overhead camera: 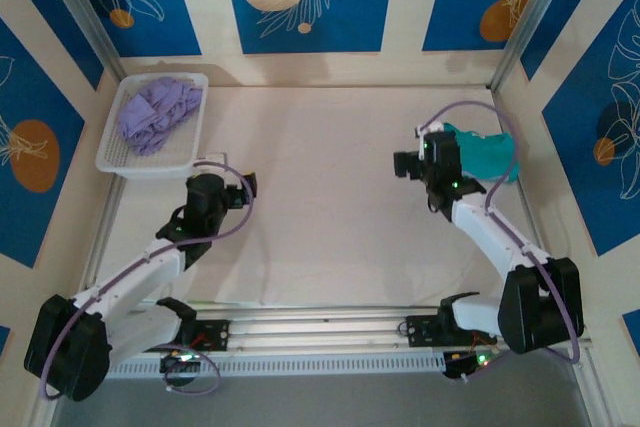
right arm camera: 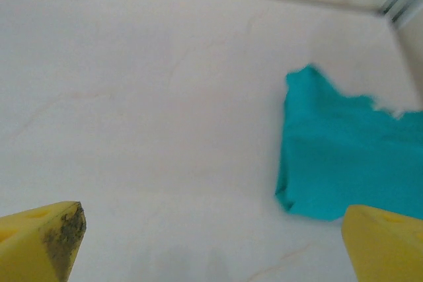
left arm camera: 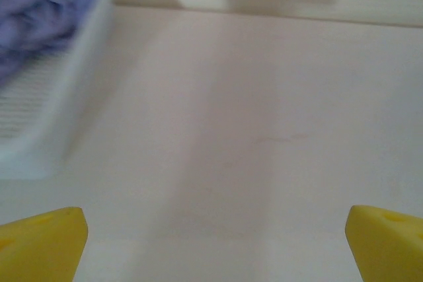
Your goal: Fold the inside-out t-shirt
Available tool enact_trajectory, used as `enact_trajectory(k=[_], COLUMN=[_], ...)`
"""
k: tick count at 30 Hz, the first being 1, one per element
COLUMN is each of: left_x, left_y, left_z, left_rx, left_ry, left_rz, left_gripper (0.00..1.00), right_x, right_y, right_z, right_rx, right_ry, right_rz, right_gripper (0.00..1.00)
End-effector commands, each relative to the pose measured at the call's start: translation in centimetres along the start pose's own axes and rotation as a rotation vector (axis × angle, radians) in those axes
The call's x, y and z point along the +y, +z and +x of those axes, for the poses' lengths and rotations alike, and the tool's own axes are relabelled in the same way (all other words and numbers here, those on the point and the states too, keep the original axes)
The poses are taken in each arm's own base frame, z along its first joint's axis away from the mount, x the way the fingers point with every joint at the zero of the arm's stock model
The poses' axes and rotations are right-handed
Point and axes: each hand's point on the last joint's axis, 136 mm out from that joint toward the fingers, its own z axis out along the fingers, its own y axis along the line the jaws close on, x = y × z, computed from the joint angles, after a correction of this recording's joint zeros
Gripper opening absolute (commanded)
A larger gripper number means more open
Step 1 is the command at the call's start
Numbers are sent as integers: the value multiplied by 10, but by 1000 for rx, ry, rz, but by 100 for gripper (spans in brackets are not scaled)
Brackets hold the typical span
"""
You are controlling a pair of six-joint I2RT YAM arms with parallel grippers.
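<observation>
The teal-green t-shirt point(overhead camera: 487, 153) lies as a compact folded bundle at the far right of the table, near the right wall. In the right wrist view the t-shirt point(right arm camera: 350, 156) sits ahead and to the right, its near edge beside my right yellow fingertip point(right arm camera: 386, 242). No star print or lettering shows. My right gripper point(overhead camera: 440, 160) hovers just left of the shirt; in its wrist view the right gripper point(right arm camera: 211, 246) is open over bare table. My left gripper point(overhead camera: 212, 187) is near the basket, and in its wrist view the left gripper point(left arm camera: 215, 246) is open with nothing between the fingers.
A white mesh basket point(overhead camera: 118, 159) at the far left holds a lavender-purple garment point(overhead camera: 157, 112); its wall point(left arm camera: 46, 117) is close on the left in the left wrist view. Patterned walls and metal posts enclose the white table point(overhead camera: 320, 207).
</observation>
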Motion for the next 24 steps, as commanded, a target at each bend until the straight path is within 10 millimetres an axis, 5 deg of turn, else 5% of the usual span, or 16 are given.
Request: enact_trajectory(k=[1,7,15,20,24], left_x=[45,57,83,71,72], left_y=[4,35,68,80,82], left_z=[-14,2,33,51,50], left_rx=[-97,-145,-114,-88,-92], left_ry=[122,206,174,196,193], left_rz=[-221,-178,-189,-91,-89], left_gripper=[100,100,99,99,100], right_x=[8,3,-9,-24,-19], right_y=[7,34,49,54,60], right_z=[10,39,30,44,45], right_rx=[-78,-139,-181,-264,-252], right_ry=[123,114,137,214,186], right_rz=[-62,-42,-81,-101,-111], right_gripper=[99,99,99,99,99])
